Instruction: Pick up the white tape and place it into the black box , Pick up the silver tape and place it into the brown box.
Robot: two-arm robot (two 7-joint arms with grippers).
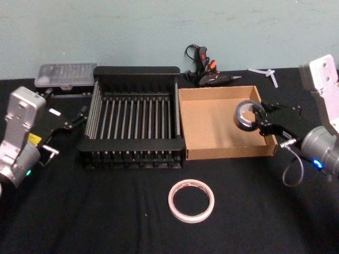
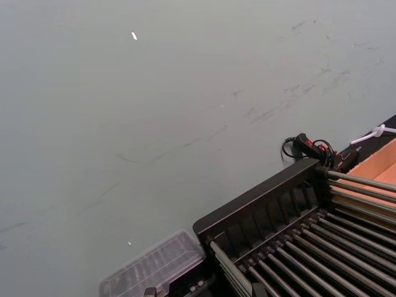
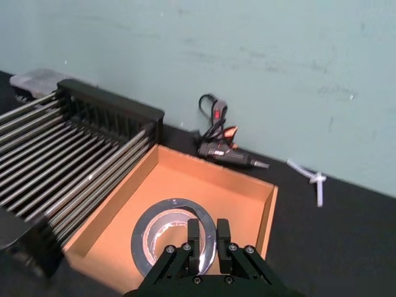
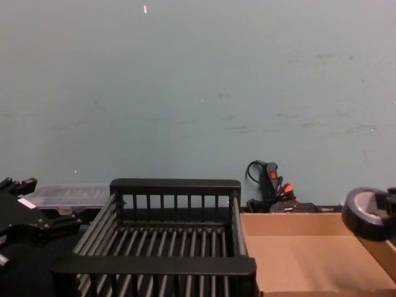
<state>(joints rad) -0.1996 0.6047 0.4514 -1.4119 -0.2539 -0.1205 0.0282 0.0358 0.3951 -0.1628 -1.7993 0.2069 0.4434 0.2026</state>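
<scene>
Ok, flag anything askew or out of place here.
Nothing stands out. The right gripper holds the silver tape above the brown box; the white tape lies flat before the black box.

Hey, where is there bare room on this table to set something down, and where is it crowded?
Free: the black cloth in front of the black box and brown box, on either side of the white tape. Most of the brown box's floor is bare too.

Crowded: its right side, where the right gripper holds the silver tape; the back edge with the glue gun; and beside the left gripper.
</scene>
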